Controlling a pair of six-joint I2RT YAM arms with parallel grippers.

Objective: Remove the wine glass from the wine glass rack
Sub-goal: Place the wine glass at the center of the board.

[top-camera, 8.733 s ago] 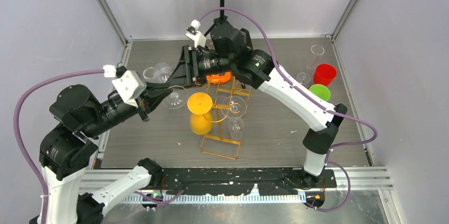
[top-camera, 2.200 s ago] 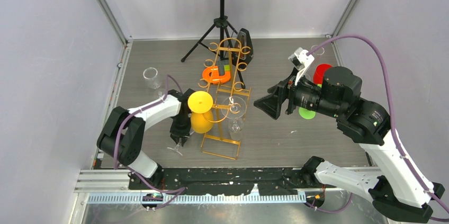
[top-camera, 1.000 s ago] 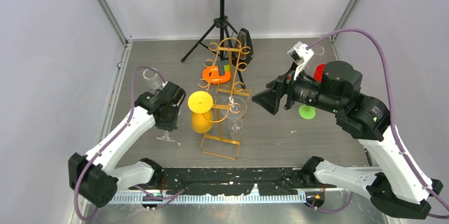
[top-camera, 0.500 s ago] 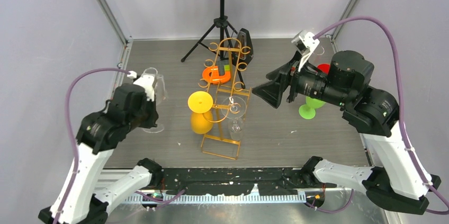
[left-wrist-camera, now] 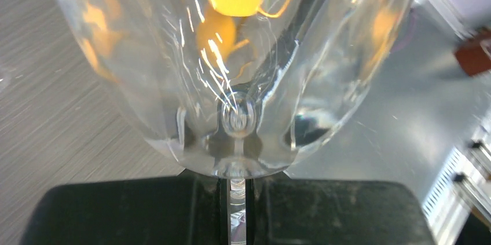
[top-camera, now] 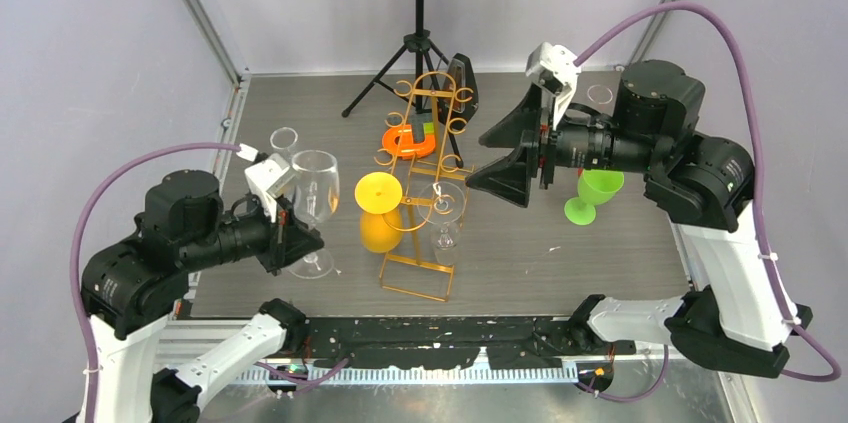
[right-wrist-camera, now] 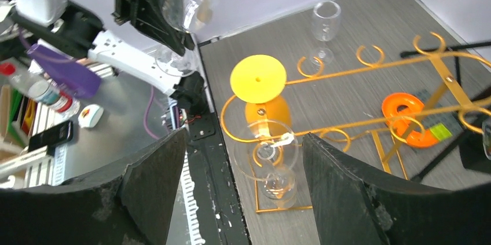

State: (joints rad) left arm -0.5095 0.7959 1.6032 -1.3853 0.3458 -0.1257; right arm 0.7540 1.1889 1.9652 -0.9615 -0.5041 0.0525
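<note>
Our left gripper (top-camera: 305,240) has its jaws pinching the stem of the wine glass (top-camera: 315,188). The glass is upright, bowl above the jaws and foot below. It's off the rack (top-camera: 385,265), out by the rack's left side. The bowl is near the yellow glass (top-camera: 378,193) but apart from it.

There's bare table (top-camera: 520,243) on the rack's other side. The foot is clear of the table.

The left wrist view adds the stem (left-wrist-camera: 237,225) caught in the slot between both fingers (left-wrist-camera: 116,216).

The right gripper (top-camera: 497,158) hangs with jaws spread wide. Its wrist view shows the rack ahead of the jaws, holding a clear glass (right-wrist-camera: 272,152) and the yellow one, both hanging bowl-down.
</note>
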